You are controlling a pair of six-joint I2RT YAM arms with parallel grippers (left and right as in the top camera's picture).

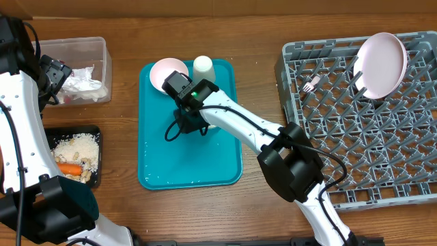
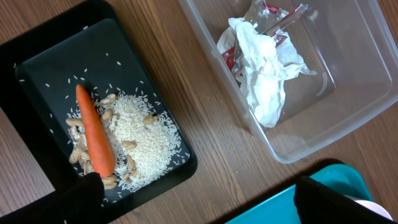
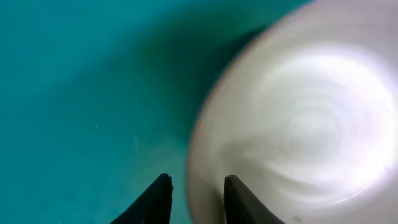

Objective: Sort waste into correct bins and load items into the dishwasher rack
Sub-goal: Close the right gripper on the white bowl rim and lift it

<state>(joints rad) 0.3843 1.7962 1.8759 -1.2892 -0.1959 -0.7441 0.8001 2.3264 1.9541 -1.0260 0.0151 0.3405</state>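
Observation:
A small white bowl (image 1: 164, 70) sits on the teal tray, with a white cup (image 1: 203, 67) beside it. My right gripper (image 1: 174, 80) is down at this bowl (image 3: 298, 118). In the right wrist view its jaws (image 3: 197, 180) straddle the rim, one finger inside and one outside, with a thin strip of teal showing between the outer finger and the rim. The view is blurred. My left gripper (image 2: 205, 208) stands wide open and empty over bare wood between the black tray (image 2: 37, 74) and the clear tub (image 2: 348, 118). In the rack (image 1: 355, 137) stand a pink plate (image 1: 382, 63) and a fork (image 1: 312, 84).
The clear tub (image 1: 75, 42) holds crumpled napkins (image 2: 264, 68) and a red-and-white wrapper (image 2: 273, 18). The black tray (image 1: 95, 133) holds a carrot (image 2: 94, 130), white rice and peanuts. The teal tray (image 1: 191, 164) lies mid-table, and my right arm crosses it.

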